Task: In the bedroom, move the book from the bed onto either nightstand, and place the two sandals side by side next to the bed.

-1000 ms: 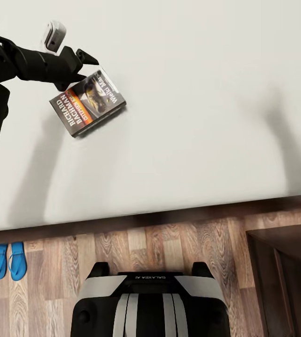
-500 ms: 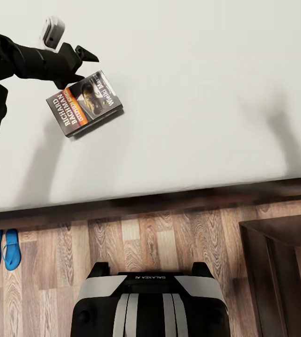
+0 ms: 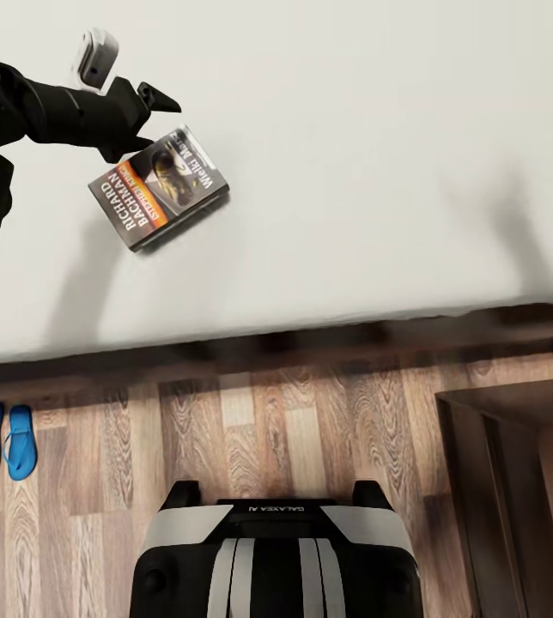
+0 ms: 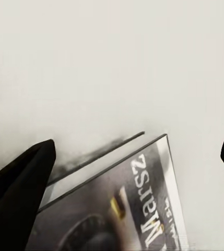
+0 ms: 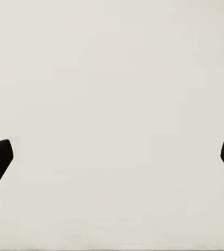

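Head view: the thick hardcover book (image 3: 159,186) lies flat on the bed (image 3: 354,172), a smooth white mattress with a dark wood frame, just beyond the left claw (image 3: 158,120), whose black fingers stand spread wide over its corner, gripping nothing. Right claw (image 5: 112,157) fingers also apart, over bare mattress. Blue sandals (image 3: 3,440) lie paired on plank floor.

The bed (image 3: 354,172) and floor (image 3: 294,429) are viewed steeply downward from the head; the mattress is seen close up from both wrists, the book (image 4: 122,204) from the left.
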{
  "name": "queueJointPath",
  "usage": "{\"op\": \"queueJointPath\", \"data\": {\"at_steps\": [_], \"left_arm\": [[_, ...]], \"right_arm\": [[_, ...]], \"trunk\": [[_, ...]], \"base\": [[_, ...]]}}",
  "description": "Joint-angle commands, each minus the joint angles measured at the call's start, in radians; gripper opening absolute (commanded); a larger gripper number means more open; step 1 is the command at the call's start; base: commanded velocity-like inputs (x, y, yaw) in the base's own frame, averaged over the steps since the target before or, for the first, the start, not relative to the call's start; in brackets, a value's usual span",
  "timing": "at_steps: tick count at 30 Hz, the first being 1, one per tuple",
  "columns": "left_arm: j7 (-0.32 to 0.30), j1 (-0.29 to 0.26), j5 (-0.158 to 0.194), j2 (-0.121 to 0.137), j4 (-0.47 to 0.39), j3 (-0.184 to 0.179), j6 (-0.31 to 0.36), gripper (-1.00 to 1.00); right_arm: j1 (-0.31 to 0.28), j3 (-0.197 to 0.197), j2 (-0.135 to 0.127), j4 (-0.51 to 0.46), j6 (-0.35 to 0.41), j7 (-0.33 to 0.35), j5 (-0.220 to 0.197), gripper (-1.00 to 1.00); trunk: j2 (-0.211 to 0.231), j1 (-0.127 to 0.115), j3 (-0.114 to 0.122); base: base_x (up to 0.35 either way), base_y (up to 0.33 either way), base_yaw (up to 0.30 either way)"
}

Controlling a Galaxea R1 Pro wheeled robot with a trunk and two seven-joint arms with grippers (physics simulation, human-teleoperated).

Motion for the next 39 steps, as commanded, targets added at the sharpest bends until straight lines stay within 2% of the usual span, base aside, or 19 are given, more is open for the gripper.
{"op": "queueJointPath", "data": {"at_steps": [1,12,25,30,39], "left_arm": [[0.013,-0.001,0.011,0.001,-0.001,-0.002,0.001,1.0],[0.013,0.0,0.011,0.001,-0.001,-0.003,0.001,1.0],[0.013,0.0,0.014,0.001,-0.003,-0.001,0.002,1.0],[0.014,0.0,0.037,0.003,-0.004,-0.003,0.002,1.0],[0.015,0.0,0.052,0.005,-0.004,-0.002,0.001,1.0]], "right_arm": [[-0.001,0.001,-0.001,0.0,0.007,-0.006,-0.01,1.0],[0.0,0.002,0.0,0.0,0.007,-0.006,-0.01,1.0],[0.022,0.003,0.0,0.0,0.007,-0.006,-0.01,1.0],[0.034,0.003,0.0,0.0,0.007,-0.006,-0.01,1.0],[0.037,0.004,0.001,0.0,0.007,-0.006,-0.009,1.0]], "trunk": [[0.0,-0.001,-0.001],[0.0,-0.001,-0.001],[0.0,-0.001,-0.001],[0.0,-0.001,-0.001],[0.0,-0.001,-0.001]], "base": [[-0.312,-0.065,0.0],[-0.294,-0.067,0.0],[-0.026,-0.007,0.0],[-0.014,-0.002,0.0],[-0.18,-0.053,0.0]]}}
